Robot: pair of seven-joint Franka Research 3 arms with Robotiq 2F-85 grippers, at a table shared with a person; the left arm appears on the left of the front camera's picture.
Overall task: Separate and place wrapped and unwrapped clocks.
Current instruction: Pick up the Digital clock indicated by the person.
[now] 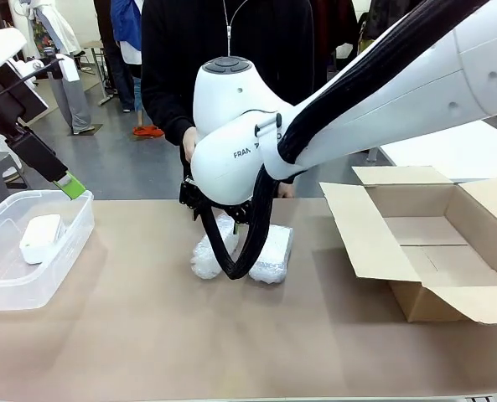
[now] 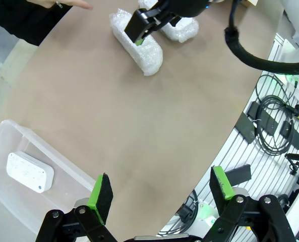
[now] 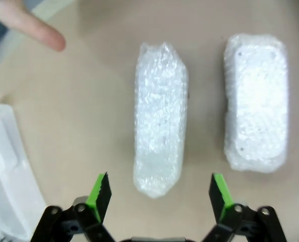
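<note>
Two bubble-wrapped clocks (image 1: 208,258) (image 1: 273,251) lie side by side at the table's middle. My right gripper (image 3: 160,194) hovers open above the nearer end of the left bundle (image 3: 159,131), its pads still well above it; the other bundle (image 3: 255,101) lies to the side. The bare white unwrapped clock (image 1: 40,238) rests inside the clear plastic bin (image 1: 5,289) at the left. My left gripper (image 2: 162,194) hangs open and empty above the bin's near corner, with the unwrapped clock (image 2: 30,171) off to its side in the bin.
An open cardboard box (image 1: 374,251) stands at the right of the table. A person stands at the far side, one hand (image 3: 33,25) resting near the bundles. My right arm (image 1: 256,151) stretches across the middle of the table.
</note>
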